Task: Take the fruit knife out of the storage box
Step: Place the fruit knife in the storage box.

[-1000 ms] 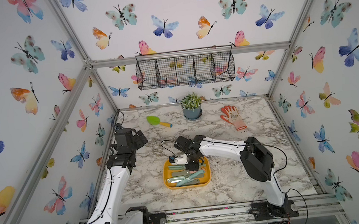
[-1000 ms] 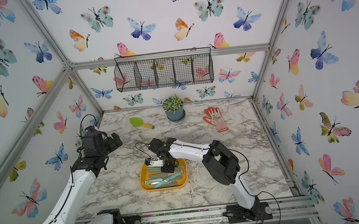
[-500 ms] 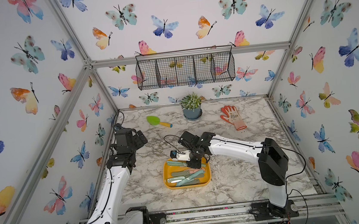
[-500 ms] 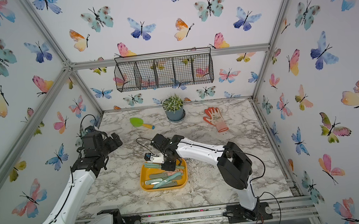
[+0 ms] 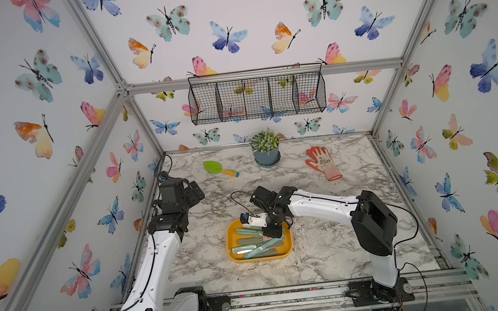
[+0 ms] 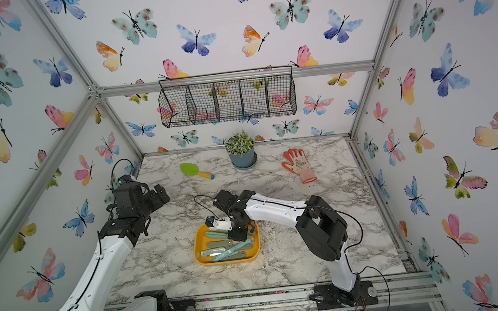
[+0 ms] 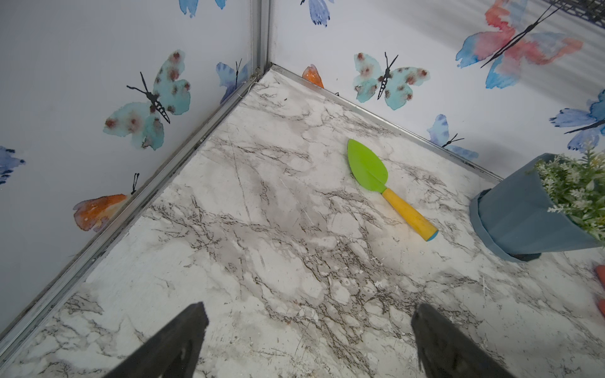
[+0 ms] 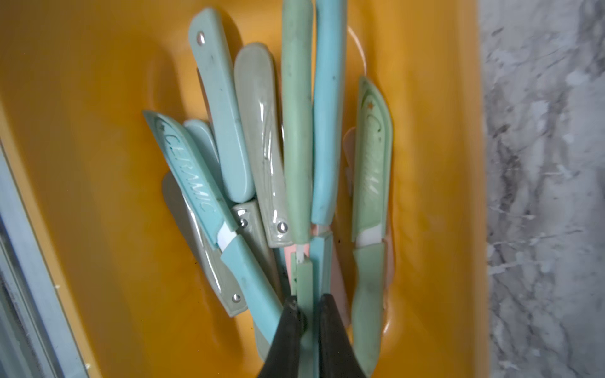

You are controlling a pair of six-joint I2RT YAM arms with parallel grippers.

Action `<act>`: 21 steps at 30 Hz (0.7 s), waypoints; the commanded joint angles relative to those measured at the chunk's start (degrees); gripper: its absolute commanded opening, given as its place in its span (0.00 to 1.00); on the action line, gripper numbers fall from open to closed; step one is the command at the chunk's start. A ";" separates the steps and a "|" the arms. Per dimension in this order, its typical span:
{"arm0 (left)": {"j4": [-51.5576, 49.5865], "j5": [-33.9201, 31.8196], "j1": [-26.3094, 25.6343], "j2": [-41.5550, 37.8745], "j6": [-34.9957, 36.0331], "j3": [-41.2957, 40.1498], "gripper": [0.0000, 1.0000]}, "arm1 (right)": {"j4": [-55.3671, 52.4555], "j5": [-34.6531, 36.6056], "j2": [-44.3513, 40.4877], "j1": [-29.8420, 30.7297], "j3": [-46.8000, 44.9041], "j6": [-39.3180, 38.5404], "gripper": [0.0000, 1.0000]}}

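**Right gripper pinching a green knife inside the yellow tray**

You're looking at a marble-patterned tabletop (image 5: 328,248) sitting inside a booth whose walls (image 5: 54,150) are carrying watercolour butterflies, with aluminium frame rails (image 5: 357,67) running along the edges. A black wire basket (image 5: 257,98) is hanging on the back wall. Below it a potted plant (image 5: 266,156) is standing at the table's far edge, with a green trowel (image 5: 214,166) lying to one side of it and an orange glove (image 5: 323,163) lying to the other, all well apart from the action. The storage box (image 5: 260,257) is sitting near the front middle of the table in both top views. Your right gripper (image 8: 307,307) is reaching down into it, jaws pinching the blade end of a pale green, sheathed fruit knife (image 8: 296,131). That knife is lying lengthwise among the other knives (image 8: 229,114), teal and green, inside the tray, and you can't tell whether it is clearing the pile. Your left gripper (image 7: 309,324) is hovering over bare marble near the left wall, jaws spread wide, holding nothing
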 commanded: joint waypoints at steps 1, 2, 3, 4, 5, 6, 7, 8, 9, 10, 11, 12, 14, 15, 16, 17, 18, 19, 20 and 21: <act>-0.57 -1.08 0.23 0.16 -0.28 0.84 0.98 | -0.09 0.67 0.97 -0.43 0.24 -0.07 0.12; -0.56 -1.09 0.28 0.16 -0.30 0.84 0.98 | -0.27 0.92 1.28 -0.51 0.39 -0.08 0.13; -0.60 -1.10 0.23 0.16 -0.30 0.84 0.98 | -0.22 1.06 1.36 -0.52 0.52 0.02 0.16; -0.60 -1.10 0.24 0.16 -0.30 0.84 0.99 | -0.06 1.17 1.32 -0.52 0.52 0.11 0.24; -0.67 -1.09 0.30 0.16 -0.32 0.84 0.98 | 0.16 1.09 1.12 -0.52 0.61 0.13 0.35; -0.63 -1.09 0.30 0.16 -0.28 0.84 0.98 | 0.33 0.67 1.03 -0.50 0.74 0.07 0.42; -0.68 -1.08 0.27 0.16 -0.32 0.84 0.98 | 0.43 0.22 0.83 -0.48 0.94 -0.13 0.50; -0.62 -1.09 0.22 0.16 -0.33 0.84 0.98 | 0.68 -0.10 0.81 -0.52 1.03 -0.34 0.57; -0.65 -1.13 0.24 0.16 -0.31 0.86 0.98 | 0.87 -0.34 0.85 -0.52 1.11 -0.44 0.60; -0.59 -1.16 0.28 0.16 -0.30 0.85 0.98 | 0.87 -0.55 1.19 -0.51 1.39 -0.48 0.61; -0.60 -1.17 0.28 0.16 -0.27 0.85 0.98 | 0.75 -0.61 1.63 -0.45 1.68 -0.48 0.60; -0.67 -1.17 0.29 0.16 -0.37 0.84 0.98 | 0.55 -0.67 2.11 -0.42 2.04 -0.59 0.59; -0.60 -1.17 0.34 0.16 -0.37 0.84 0.99 | 0.26 -0.18 3.36 -0.44 2.63 -0.70 0.58; -0.68 -1.25 0.30 0.11 -0.41 0.84 0.98 | 0.26 0.11 3.80 -0.43 2.77 -0.69 0.56; -0.63 -1.34 0.27 0.07 -0.37 0.84 0.98 | 0.21 0.44 4.31 -0.49 2.88 -0.79 0.53; -0.67 -1.42 0.27 0.07 -0.35 0.84 0.98 | 0.05 0.83 4.82 -0.44 2.92 -0.91 0.50; -0.66 -1.44 0.32 0.07 -0.35 0.84 0.98 | -0.09 1.43 5.15 -0.43 2.99 -1.02 0.49; -0.71 -1.52 0.29 0.07 -0.37 0.84 0.98 | -0.41 2.13 5.46 -0.43 3.04 -1.16 0.48; -0.72 -1.53 0.26 0.16 -0.38 0.84 0.99 | -0.61 2.80 5.75 -0.43 3.07 -1.22 0.48; -0.69 -1.48 0.25 0.16 -0.36 0.84 0.98 | -0.60 3.46 5.81 -0.43 2.99 -1.20 0.48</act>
